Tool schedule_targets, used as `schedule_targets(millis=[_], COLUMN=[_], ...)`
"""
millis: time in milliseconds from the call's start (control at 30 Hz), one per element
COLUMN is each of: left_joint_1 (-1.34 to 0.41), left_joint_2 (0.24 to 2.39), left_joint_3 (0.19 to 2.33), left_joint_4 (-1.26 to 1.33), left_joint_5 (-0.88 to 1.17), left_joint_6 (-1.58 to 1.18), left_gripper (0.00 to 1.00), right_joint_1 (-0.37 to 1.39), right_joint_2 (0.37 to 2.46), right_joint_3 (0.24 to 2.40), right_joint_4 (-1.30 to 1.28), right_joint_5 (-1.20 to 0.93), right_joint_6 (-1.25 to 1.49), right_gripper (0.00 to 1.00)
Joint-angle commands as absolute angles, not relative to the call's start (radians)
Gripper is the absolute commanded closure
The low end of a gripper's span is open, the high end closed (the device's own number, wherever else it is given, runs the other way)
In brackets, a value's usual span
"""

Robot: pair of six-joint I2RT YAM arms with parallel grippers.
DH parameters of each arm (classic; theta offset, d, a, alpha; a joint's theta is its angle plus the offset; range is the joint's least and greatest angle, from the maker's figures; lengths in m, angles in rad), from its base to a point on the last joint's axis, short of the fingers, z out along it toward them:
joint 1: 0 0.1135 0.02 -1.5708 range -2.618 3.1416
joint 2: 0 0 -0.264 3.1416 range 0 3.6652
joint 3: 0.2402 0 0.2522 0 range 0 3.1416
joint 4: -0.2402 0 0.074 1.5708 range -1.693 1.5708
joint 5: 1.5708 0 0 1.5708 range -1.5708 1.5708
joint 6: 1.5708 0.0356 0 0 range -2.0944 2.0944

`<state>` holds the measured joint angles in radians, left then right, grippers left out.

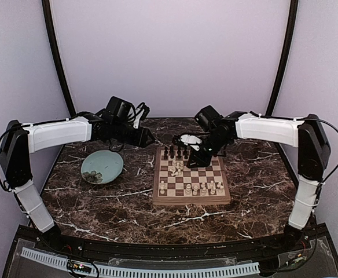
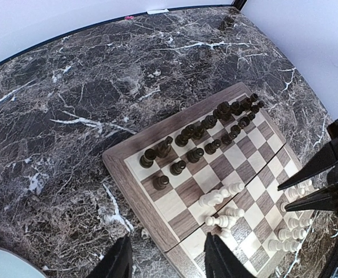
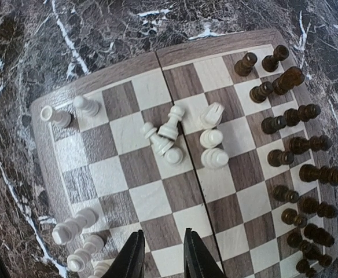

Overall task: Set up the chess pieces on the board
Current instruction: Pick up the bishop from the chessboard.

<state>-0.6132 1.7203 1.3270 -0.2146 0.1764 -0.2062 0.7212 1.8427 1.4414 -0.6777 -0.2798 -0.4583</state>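
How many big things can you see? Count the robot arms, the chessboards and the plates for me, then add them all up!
robot arms: 2, the left one and the right one
chessboard: 1
plate: 1
total: 4

table (image 1: 99,202): dark marble with white veins, in front of me | on it, a little to my right: board (image 1: 191,200), lying flat | on it, at my left: plate (image 1: 116,157), round, pale teal, apart from board
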Motion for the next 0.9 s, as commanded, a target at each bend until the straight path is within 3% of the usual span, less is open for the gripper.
schedule_targets(millis=[0, 433, 867], left_joint_1=[-0.609, -0.609, -0.609], left_joint_2=[1.682, 1.668, 1.671], left_joint_3=[1.356, 1.356, 1.355], left_joint_4=[-0.225, -0.224, -0.221], left_joint_5=[0.175, 0.190, 0.199], left_joint_6=[-0.199, -0.203, -0.206], left_gripper=[0.56, 0.55, 0.55], right_joint_1=[0.727, 0.729, 0.726], right_joint_2=[1.936, 2.080, 2.076], right_joint_3=[1.552, 1.688, 1.701], right_joint_4=[-0.674, -0.670, -0.664], right_joint_5=[-0.318, -0.275, -0.263], right_joint_6=[-0.404, -0.348, -0.342], right_gripper=[0.74, 0.72, 0.73])
